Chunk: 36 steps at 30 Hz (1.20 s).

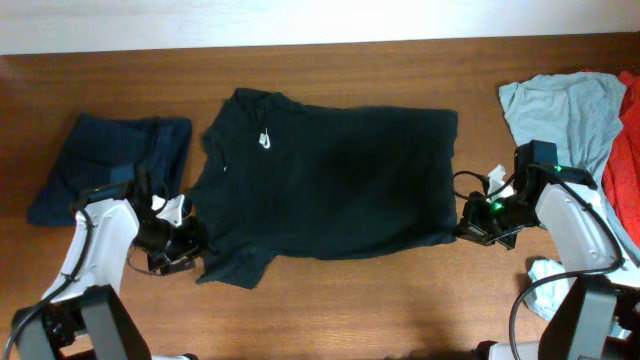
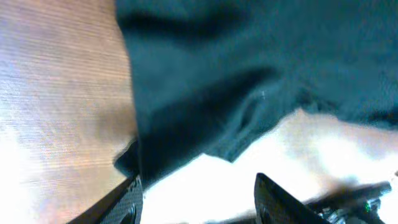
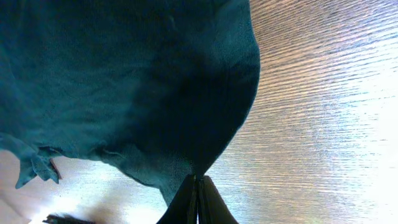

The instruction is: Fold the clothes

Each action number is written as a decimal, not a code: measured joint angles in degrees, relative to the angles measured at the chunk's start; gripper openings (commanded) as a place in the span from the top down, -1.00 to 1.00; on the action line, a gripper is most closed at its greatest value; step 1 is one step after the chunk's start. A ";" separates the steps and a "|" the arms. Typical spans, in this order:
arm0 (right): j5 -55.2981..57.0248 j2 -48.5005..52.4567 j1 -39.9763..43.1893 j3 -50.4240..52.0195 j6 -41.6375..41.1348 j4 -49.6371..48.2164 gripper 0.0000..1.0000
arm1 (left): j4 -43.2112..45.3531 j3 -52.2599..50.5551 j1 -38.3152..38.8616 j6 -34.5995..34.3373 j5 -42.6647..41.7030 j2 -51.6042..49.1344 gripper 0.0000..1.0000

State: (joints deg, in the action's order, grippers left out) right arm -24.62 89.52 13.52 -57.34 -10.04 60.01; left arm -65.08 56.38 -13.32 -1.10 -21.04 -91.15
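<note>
Black T-shirt [image 1: 330,180] runs left-right; right gripper [image 1: 465,228] pinches its lower-right hem; left gripper [image 1: 195,250], jaws spread, faces the sleeve.

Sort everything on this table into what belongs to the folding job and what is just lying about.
Job in hand:
black T-shirt, its corner pinched in the right claw
left claw, open at its sleeve
dark navy garment
light-blue garment
red garment

Lying about:
crumpled white item, cannot tell what it is
</note>
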 measured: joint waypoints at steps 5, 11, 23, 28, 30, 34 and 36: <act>-0.17 0.00 0.00 0.00 0.00 0.26 0.92 | -2.82 -1.33 0.00 0.37 -1.01 0.07 -0.11; -0.20 0.00 0.00 0.00 0.02 0.22 0.92 | 1.05 -8.44 0.00 -4.26 -1.31 0.11 -0.10; -0.20 0.00 0.00 0.00 0.02 0.22 0.92 | 15.19 -12.35 6.38 -6.08 -3.06 0.11 -0.06; -0.20 0.00 0.00 0.00 0.02 0.20 0.92 | 16.15 -12.35 12.76 -9.05 -0.48 0.11 -0.06; -0.20 0.00 0.00 0.00 0.04 0.22 0.92 | 16.20 -12.35 14.84 -10.54 0.87 0.11 -0.06; -0.20 0.00 0.00 0.00 0.07 0.22 0.92 | 16.50 -12.98 17.05 -14.25 2.27 0.20 -0.06; -0.22 0.00 0.00 0.00 0.09 0.22 0.92 | 17.20 -13.73 17.44 -16.24 2.67 0.85 -0.06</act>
State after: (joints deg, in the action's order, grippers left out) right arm -24.84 89.52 13.52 -57.34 -9.96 60.23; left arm -47.88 42.65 4.12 -17.34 -18.37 -90.30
